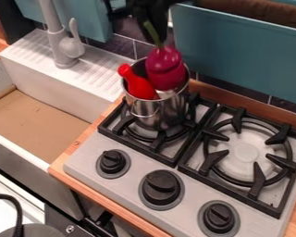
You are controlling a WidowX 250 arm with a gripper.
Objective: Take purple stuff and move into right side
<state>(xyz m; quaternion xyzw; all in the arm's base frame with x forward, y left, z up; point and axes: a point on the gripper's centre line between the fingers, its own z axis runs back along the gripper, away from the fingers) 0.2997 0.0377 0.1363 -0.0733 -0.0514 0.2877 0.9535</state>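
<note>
The black gripper hangs at the top of the view, above the steel pot, shut on the green stem of the purple toy vegetable. The purple body is below it, upright and slightly tilted, at the mouth of the pot. Its lower end overlaps the pot's opening, and I cannot tell whether it touches the inside. A red toy piece leans in the pot to the left of the purple one. The pot stands on the left burner of the stove.
To the right is the second burner, with a black grate around it. Three black knobs line the stove's front. A white sink with a grey faucet lies to the left. Teal panels and dark tiles stand behind the stove.
</note>
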